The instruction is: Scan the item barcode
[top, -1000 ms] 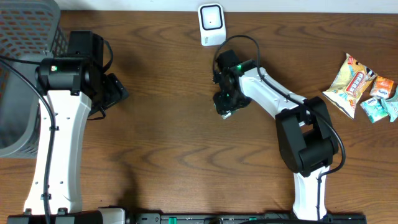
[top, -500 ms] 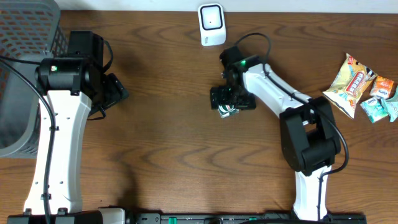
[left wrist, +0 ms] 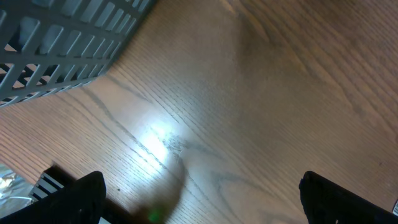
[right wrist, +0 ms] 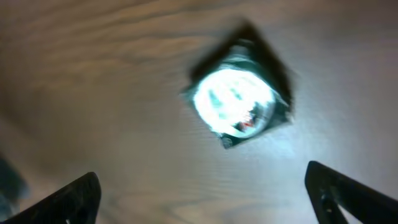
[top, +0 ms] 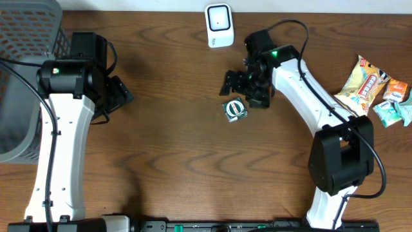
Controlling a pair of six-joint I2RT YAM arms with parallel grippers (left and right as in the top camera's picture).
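A small green and white packet [top: 235,109] lies flat on the wooden table, free of both grippers. My right gripper [top: 247,91] hangs open just above and behind it; in the right wrist view the packet [right wrist: 237,106] shows blurred beyond the open gripper [right wrist: 205,199], nothing between the fingers. The white barcode scanner [top: 219,25] stands at the table's far edge, behind the packet. My left gripper [top: 122,95] is open over bare wood at the left, and the left wrist view shows that gripper [left wrist: 202,199] empty.
A grey mesh basket [top: 24,71] stands at the far left, its wall [left wrist: 62,43] also in the left wrist view. Several snack packets [top: 375,89] lie at the right edge of the table.
The right gripper opened and let the green packet go onto the table, then drew back up. The left arm has not moved.
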